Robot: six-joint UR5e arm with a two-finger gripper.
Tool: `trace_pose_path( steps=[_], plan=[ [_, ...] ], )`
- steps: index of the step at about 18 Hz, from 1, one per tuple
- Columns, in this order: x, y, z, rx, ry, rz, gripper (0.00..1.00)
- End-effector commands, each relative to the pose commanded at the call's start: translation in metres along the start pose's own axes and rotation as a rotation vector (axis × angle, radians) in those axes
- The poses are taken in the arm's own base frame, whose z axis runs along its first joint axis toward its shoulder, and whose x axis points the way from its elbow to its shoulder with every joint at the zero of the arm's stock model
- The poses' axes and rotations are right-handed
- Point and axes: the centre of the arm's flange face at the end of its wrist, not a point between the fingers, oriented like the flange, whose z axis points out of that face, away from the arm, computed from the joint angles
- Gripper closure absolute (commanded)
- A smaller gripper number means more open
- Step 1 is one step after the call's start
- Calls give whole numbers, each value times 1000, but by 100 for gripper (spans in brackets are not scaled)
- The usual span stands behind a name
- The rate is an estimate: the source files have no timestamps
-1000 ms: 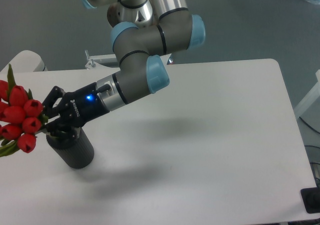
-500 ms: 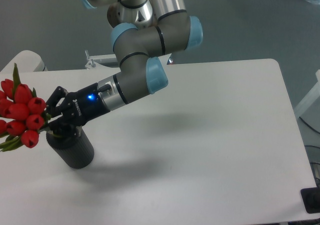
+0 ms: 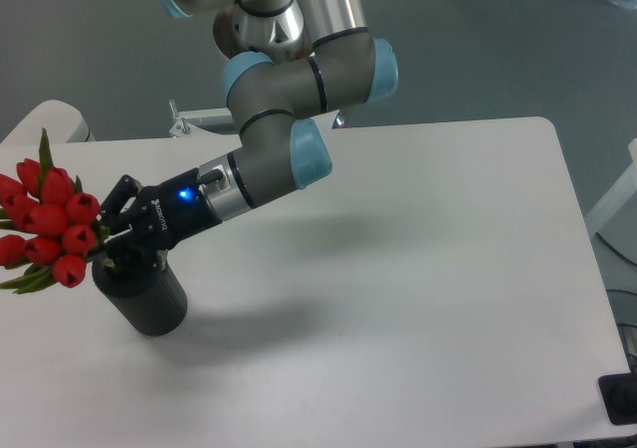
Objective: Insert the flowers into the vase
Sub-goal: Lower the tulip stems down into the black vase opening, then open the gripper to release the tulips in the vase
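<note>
Above the matte black vase (image 3: 145, 296), red tulip flowers (image 3: 50, 224) (green-stemmed) in the clamped claw (image 3: 106, 244).

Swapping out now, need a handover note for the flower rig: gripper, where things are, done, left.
Gripper: jaws shut on the flowers' stems, right above the vase mouth.
Flowers: red tulip bunch, tilted, heads pointing left. Whether the stem ends are already in the opening cannot be told; the gripper hides them.
Vase: black cylinder, upright on the white table, near the front-left.
Done: flowers picked up and brought to the vase.
Left: stand them upright, lower the stems in, release.
</note>
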Motion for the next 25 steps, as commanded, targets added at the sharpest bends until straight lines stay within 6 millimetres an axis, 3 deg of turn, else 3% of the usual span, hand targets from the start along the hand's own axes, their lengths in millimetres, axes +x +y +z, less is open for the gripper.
trace_pose_path(
  steps=[11,20,25],
  plan=[
    [-5,20,0,-20,-7,24,53],
    [-11,46,-26,-33,-52,19,32],
    [-11,49,-29,-32,-58,11,27]
  ],
)
